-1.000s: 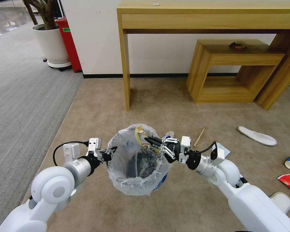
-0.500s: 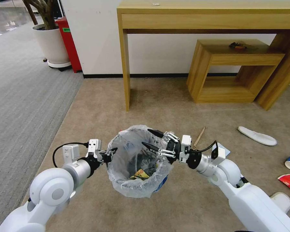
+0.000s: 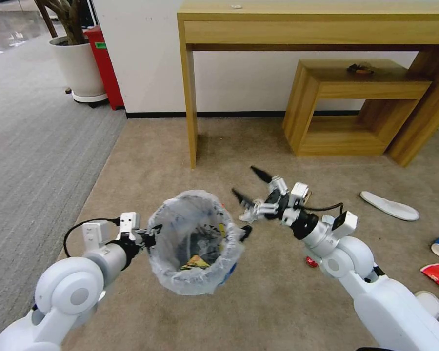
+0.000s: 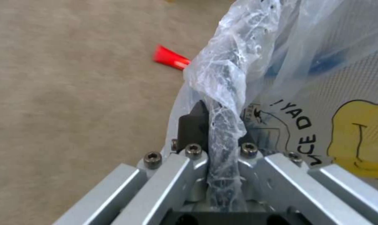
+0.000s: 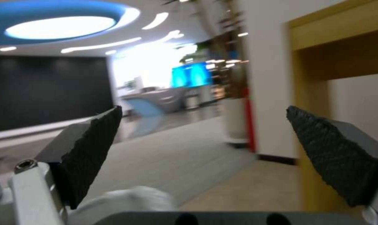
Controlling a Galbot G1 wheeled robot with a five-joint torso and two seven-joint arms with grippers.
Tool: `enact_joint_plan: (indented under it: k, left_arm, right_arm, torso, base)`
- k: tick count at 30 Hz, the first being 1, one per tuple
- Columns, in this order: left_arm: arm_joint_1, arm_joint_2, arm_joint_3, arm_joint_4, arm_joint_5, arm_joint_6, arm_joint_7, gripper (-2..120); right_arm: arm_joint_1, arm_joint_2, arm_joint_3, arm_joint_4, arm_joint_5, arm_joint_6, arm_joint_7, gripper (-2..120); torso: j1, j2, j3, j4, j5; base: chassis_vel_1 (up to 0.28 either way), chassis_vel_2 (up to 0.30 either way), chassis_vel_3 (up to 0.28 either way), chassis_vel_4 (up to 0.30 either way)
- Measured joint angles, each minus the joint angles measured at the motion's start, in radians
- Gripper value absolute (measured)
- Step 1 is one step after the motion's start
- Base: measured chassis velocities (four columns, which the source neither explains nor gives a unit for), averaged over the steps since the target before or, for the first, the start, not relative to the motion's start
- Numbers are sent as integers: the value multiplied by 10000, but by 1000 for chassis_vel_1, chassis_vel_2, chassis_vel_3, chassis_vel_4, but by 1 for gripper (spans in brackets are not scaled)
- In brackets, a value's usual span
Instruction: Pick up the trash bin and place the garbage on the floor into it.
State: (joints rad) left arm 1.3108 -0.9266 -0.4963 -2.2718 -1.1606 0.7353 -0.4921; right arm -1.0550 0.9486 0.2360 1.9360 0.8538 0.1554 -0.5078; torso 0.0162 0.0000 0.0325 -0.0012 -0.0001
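I had L claw clamped on rim of small round light bin w/ crinkled white liner, keeping it aloft; R claw spread wide, empty, beside it.

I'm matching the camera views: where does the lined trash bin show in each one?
Head view: trash bin low centre, left gripper clamped on its rim.
Left wrist view: its bag-covered rim runs between the jaws.
Right wrist view: faces the far lobby instead.
Shared landmark: beige carpet.
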Motion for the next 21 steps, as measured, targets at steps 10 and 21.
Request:
enact_joint_plan:
  k: [10, 21]
  left_arm:
    - [508, 13, -2026, 96, -886, 0, -1519, 0]
    - [680, -322, -3516, 446, -1171, -1, -2335, 0]
  right_arm:
    - [-784, 283, 1133, 36, -1004, 316, 3003, 100]
    - [-1592, 689, 1683, -181, -2357, 487, 3671, 100]
  torso:
    - [0, 0, 0, -3, -1]
    - [0, 0, 0, -2, 1]
  base:
    - [0, 0, 0, 0]
    - [0, 0, 0, 0]
